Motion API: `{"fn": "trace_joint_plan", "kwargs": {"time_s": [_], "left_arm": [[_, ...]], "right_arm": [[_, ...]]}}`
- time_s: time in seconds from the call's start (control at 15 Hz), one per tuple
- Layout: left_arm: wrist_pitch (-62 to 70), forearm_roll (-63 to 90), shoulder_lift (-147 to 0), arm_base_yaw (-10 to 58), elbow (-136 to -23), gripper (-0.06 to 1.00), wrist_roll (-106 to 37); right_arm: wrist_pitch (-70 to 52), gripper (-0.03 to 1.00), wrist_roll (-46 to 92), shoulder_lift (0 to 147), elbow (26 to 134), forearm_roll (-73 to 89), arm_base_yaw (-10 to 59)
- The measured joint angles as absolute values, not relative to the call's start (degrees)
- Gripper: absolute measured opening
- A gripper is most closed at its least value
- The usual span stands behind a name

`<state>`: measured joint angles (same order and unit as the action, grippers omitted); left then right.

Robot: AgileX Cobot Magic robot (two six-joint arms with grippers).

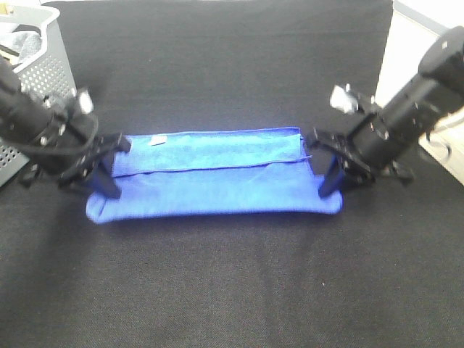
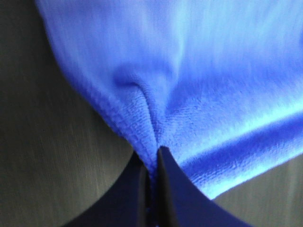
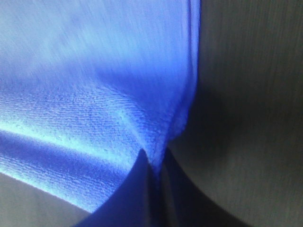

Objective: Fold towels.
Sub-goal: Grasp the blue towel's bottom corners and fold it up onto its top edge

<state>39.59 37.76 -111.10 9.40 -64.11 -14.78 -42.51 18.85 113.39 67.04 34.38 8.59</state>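
White slotted basket (image 1: 40, 65) stands at the far left edge of the black table (image 1: 232, 290). Left gripper (image 1: 110, 170) is clamped on the left end of the blue towel (image 1: 217, 181), with the cloth puckered between its fingers (image 2: 177, 194). The towel lies mid-table, folded lengthwise, one layer overlapping the other. Right gripper (image 1: 330, 172) is likewise pinched tight on the towel's right end.

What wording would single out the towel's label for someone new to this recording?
On the black tabletop, a blue towel lies stretched out. Along its far edge, near the left pincer, sits a small pale label, the only non-blue patch on it.
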Motion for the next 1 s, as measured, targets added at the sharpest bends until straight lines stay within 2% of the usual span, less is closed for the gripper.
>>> {"fn": "trace_joint_plan", "kwargs": {"time_s": [0.33, 0.53, 0.87, 0.93, 1.0], "left_arm": [[35.29, 37.36, -113.22, 9.34, -71.96, 0.03, -13.52], [34.49, 37.13, -118.66, 9.34, -81.99, 0.03, -13.52], [34.43, 36.5, -128.11, 9.34, -91.73, 0.03, -13.52], [34.49, 36.44, -129.6, 9.34, -92.65, 0.04, -13.46], [34.55, 36.38, -130.12, 9.34, -92.99, 0.14, -13.29]], "right_arm": [[-42.91, 0.0, 18.85, 117.97, 78.72, 33.4, 8.59], [-44.69, 0.0, 17.93, 124.45, 90.64, 31.23, 8.59], [-45.21, 0.0, 17.19, 132.41, 101.18, 30.77, 8.59], [-45.78, 0.01, 17.02, 133.84, 101.64, 30.71, 8.59], [-46.24, 0.1, 16.96, 134.47, 101.76, 30.48, 8.59]]}}
